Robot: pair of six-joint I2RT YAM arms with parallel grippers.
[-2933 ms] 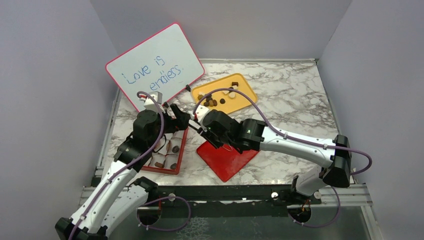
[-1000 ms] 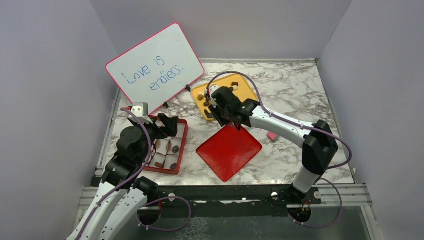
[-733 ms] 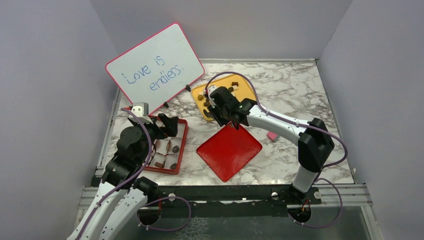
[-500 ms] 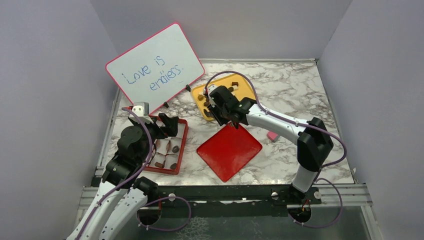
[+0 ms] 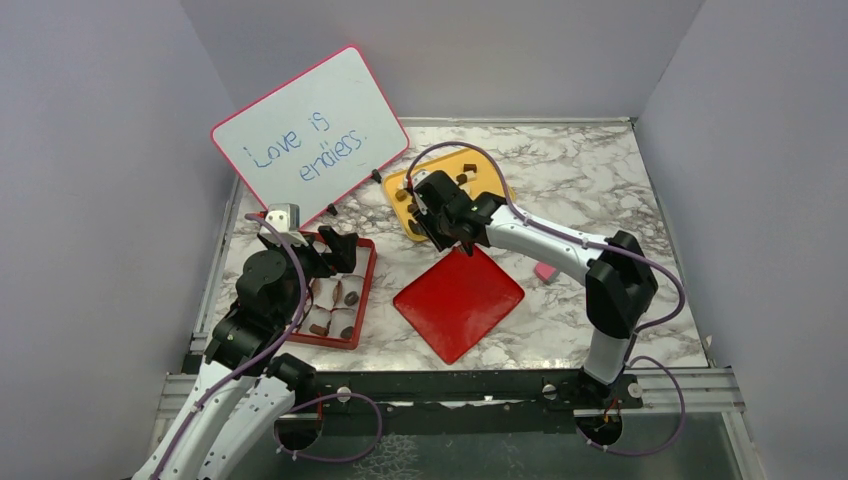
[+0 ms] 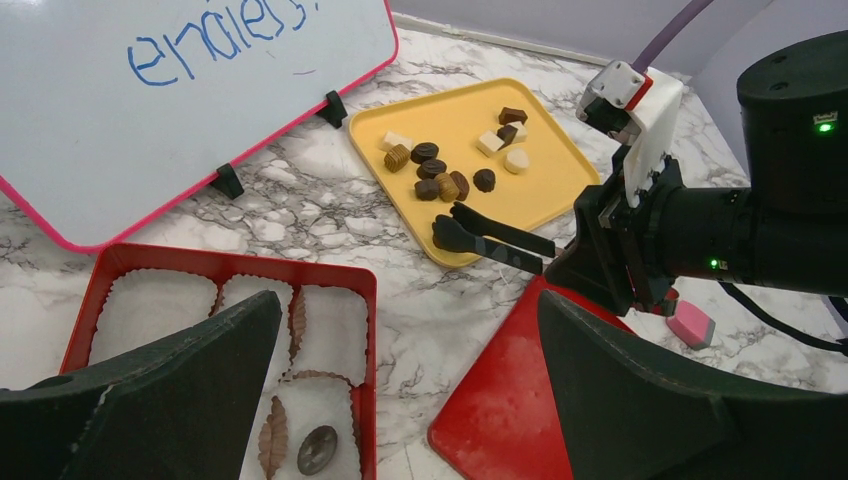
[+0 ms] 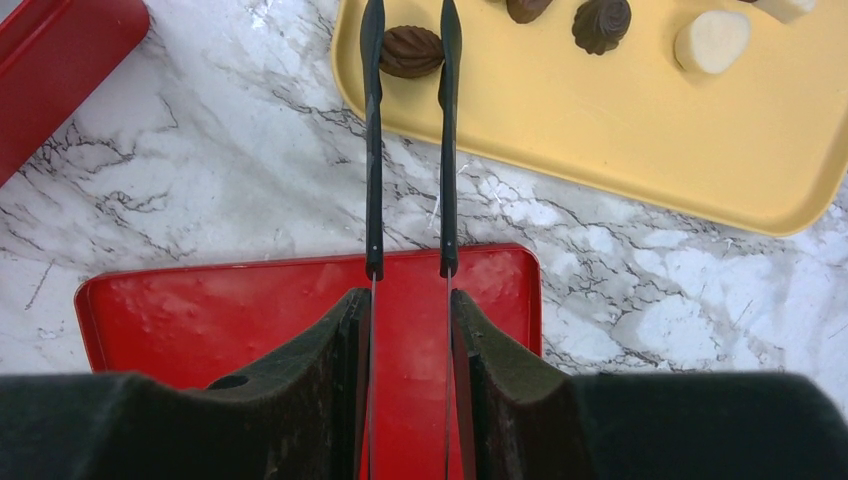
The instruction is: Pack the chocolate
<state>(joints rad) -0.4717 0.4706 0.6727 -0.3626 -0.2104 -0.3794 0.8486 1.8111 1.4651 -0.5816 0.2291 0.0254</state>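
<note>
Marble table, chocolate on the yellow tray toward its far edge.
Brown and cream pieces; my right gripper straddles one, pinch unclear; left gripper gapes empty; my arm hides several from above.

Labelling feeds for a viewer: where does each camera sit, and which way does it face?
Top external: above and behind the bases, looking down on the table; both arms show.
Left wrist: over the red box, facing the yellow tray; open left gripper frames the bottom.
Right wrist: looks down along the right gripper, straddling a dark chocolate.
Both wrist views share the yellow tray and red lid.
</note>
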